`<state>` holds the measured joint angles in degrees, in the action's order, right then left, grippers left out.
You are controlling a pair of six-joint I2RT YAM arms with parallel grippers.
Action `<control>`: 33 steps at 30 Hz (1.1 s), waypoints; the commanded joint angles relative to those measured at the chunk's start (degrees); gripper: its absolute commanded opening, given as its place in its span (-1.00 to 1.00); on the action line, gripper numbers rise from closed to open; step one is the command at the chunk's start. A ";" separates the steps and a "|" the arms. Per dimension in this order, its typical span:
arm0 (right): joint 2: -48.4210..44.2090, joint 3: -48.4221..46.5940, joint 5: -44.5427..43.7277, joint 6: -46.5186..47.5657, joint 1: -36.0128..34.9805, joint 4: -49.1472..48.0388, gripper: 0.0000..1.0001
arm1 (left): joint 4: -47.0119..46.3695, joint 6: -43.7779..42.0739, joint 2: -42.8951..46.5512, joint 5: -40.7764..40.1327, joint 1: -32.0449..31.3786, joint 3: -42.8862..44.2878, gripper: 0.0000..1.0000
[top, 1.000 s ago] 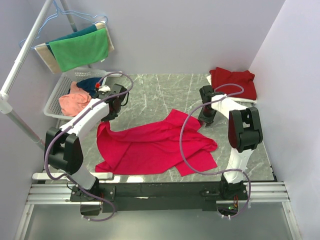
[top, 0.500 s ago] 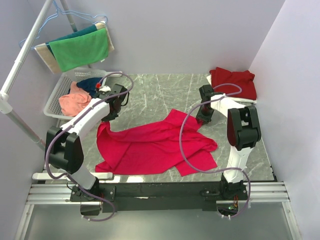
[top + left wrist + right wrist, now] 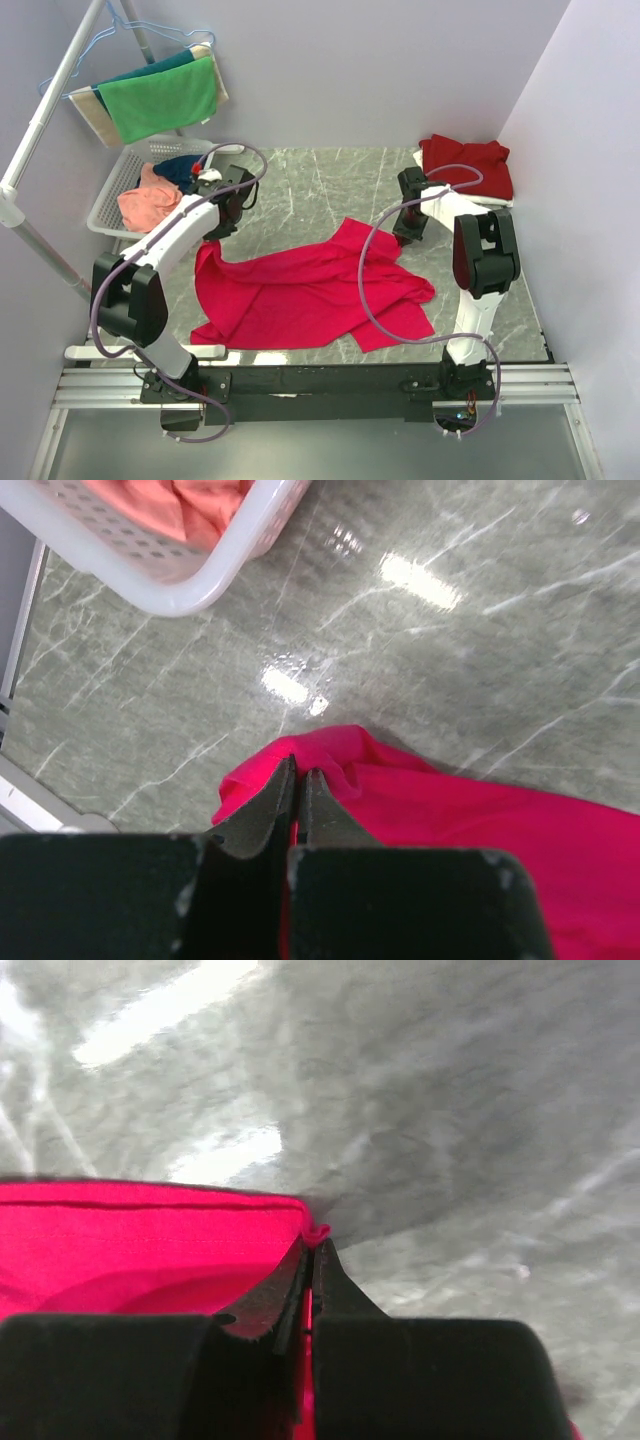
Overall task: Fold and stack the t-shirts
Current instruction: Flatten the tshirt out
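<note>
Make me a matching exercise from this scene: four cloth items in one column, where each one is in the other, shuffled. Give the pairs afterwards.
Items
1. pinkish-red t-shirt
2. maroon t-shirt
3. salmon-orange shirt
4. green towel

Places
A. hanging on the rack at the far left
B. in the white basket
C. spread on the table, pinched by the left gripper and the right gripper
D. lying at the table's far right corner

Pairs: 1-C, 2-D, 3-B, 4-A
</note>
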<state>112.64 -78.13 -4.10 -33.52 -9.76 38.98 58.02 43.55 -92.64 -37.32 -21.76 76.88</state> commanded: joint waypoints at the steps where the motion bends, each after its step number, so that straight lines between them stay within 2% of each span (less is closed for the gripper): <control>1: -6.10 -4.66 -8.02 1.87 0.35 4.25 -1.00 | 0.17 -1.36 1.50 -0.65 0.31 4.85 -0.98; 8: -17.27 -15.72 -14.44 5.48 1.23 7.95 -1.00 | -2.46 -6.19 2.20 -2.84 0.75 18.46 -0.98; 10: -19.64 -21.34 -13.92 7.23 2.19 8.65 -1.00 | -4.31 -9.60 1.94 -3.02 1.01 22.06 -0.98; 13: -21.41 -30.31 -13.13 9.78 3.08 10.14 -1.00 | -7.30 -14.01 0.54 -2.93 1.45 32.32 -0.98; 17: -22.46 -42.77 -11.46 13.38 3.17 12.08 -1.00 | -6.52 -16.30 -2.63 -2.05 2.25 44.82 -0.98; 19: -22.90 -45.61 -10.85 14.35 3.25 12.78 -1.00 | -6.51 -16.83 -3.60 -0.14 2.25 49.65 -0.98; 22: -25.97 -46.33 -9.53 15.06 3.17 12.52 -1.00 | -10.54 -18.32 -0.46 2.68 2.25 48.03 -0.98; 27: -37.83 -38.51 -5.50 15.67 3.17 7.87 -1.00 | -18.10 -20.87 9.99 9.10 2.25 40.20 -0.98; 33: -49.78 -37.45 -0.22 17.34 3.17 7.51 -1.00 | -20.31 -21.93 23.08 18.58 2.25 32.20 -0.98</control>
<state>72.07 -115.18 -8.84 -18.50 -6.59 49.71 43.77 23.64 -80.18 -26.17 -19.59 111.46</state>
